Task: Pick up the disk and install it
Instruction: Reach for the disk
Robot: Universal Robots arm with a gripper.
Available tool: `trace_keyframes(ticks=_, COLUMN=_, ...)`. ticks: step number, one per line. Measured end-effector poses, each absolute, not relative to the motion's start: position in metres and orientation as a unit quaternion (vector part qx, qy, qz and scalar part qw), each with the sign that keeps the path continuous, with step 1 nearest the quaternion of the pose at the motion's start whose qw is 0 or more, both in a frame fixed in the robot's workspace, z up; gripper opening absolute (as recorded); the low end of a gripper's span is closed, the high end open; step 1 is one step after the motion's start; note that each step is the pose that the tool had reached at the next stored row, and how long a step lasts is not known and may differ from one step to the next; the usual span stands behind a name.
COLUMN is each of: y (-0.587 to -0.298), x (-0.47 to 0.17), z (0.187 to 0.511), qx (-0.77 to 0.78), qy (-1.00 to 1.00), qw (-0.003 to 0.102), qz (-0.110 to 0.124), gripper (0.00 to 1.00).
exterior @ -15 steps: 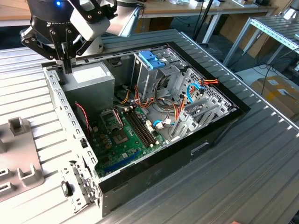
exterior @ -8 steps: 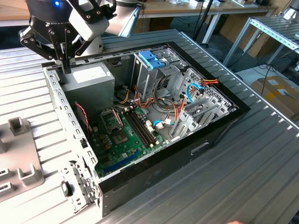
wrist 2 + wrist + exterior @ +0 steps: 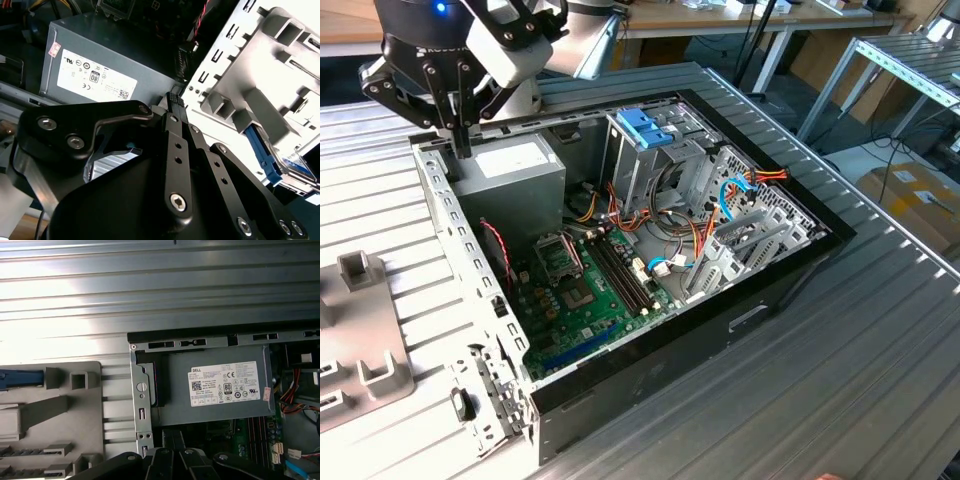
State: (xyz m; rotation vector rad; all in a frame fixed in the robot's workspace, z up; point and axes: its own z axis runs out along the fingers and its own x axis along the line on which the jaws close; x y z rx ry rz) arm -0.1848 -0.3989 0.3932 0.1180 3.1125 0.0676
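The black gripper [image 3: 460, 148], fingers pressed together and holding nothing, hangs just above the big grey metal power box [image 3: 515, 172].

exterior view oblique, wrist views share power supply [image 3: 125, 55] [image 3: 215, 390]

Power supply [image 3: 515, 172] and case wall [image 3: 440, 215] seemingly crowd the claw [image 3: 463, 150].

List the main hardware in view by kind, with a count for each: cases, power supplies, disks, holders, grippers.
Computer case: 1
Power supply: 1
Disk: 1
Grey holder: 1
Gripper: 1
Total: 5
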Motion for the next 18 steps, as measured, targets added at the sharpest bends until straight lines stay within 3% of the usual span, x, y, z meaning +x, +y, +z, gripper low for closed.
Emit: trace_keyframes(ticks=18, y=-0.3989, x=-0.1954, z=0.3931, qx=0.038, qy=0.999, qw=0.013, qz=0.022, gripper=0.11)
